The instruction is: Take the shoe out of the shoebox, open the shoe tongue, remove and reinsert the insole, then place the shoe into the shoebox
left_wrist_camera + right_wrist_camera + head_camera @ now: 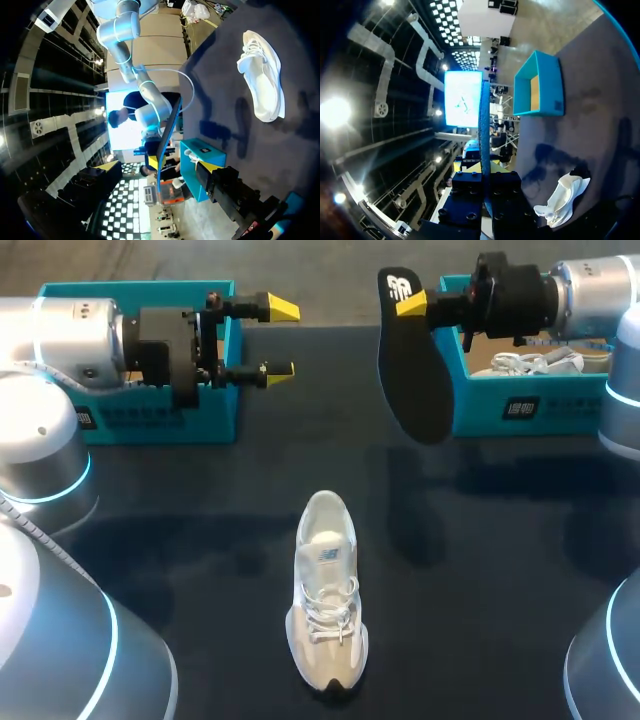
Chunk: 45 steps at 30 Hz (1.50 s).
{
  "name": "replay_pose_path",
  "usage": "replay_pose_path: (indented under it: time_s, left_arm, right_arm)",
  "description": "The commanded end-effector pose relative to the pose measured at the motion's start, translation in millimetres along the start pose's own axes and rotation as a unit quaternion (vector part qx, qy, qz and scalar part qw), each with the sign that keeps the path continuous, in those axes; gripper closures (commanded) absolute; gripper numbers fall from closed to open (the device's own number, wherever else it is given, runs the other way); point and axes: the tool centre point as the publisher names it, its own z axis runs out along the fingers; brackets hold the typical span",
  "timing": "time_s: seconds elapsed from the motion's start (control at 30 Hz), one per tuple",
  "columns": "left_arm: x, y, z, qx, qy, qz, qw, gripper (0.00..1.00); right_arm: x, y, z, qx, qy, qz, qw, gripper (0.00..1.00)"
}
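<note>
Our right tool [405,302] pinches the black insole [418,380] by its heel end and holds it in the air over the worktop [180,540], just before a teal box [560,405]. Our left tool [281,339] hangs with its fingers spread, in front of the other box [150,420]. The white shoe [328,610] stands on the worktop between our arms, well apart from both tools.

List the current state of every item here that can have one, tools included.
shoe: out of the box, upright on its sole on the table, ungripped.
insole: out of the shoe, held in the air above the table.
left shoebox: open, looks empty.
right shoebox: open, something white inside.
left tool: open, empty.
right tool: shut on the insole's end.
</note>
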Motion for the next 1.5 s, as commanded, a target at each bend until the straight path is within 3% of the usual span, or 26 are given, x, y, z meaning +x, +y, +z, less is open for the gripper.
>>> replay_pose_path:
  time_s: [0.03, 0.37, 0.77, 1.0, 1.5]
  left_arm:
    - [0.7, -1, 2, -0.002, 0.0, 0.001, 1.0, 0.0]
    - [0.7, -1, 2, -0.002, 0.0, 0.001, 1.0, 0.0]
    - [0.7, -1, 2, -0.002, 0.0, 0.001, 1.0, 0.0]
    - [0.7, -1, 2, -0.002, 0.0, 0.001, 1.0, 0.0]
    - [0.7, -1, 2, -0.002, 0.0, 0.001, 1.0, 0.0]
  right_arm:
    - [0.4, -1.3, 0, -0.001, -0.001, 0.0, 1.0, 1.0]
    - [0.3, 2.8, 2, -0.002, 0.004, 0.017, 1.0, 1.0]
    - [-15.9, 5.7, 6, -0.027, -0.005, 0.085, 0.996, 1.0]
    - [-19.8, 17.8, 9, -0.042, -0.014, 0.109, 0.993, 1.0]
    - [-21.1, 22.5, 12, -0.042, -0.01, 0.112, 0.993, 1.0]
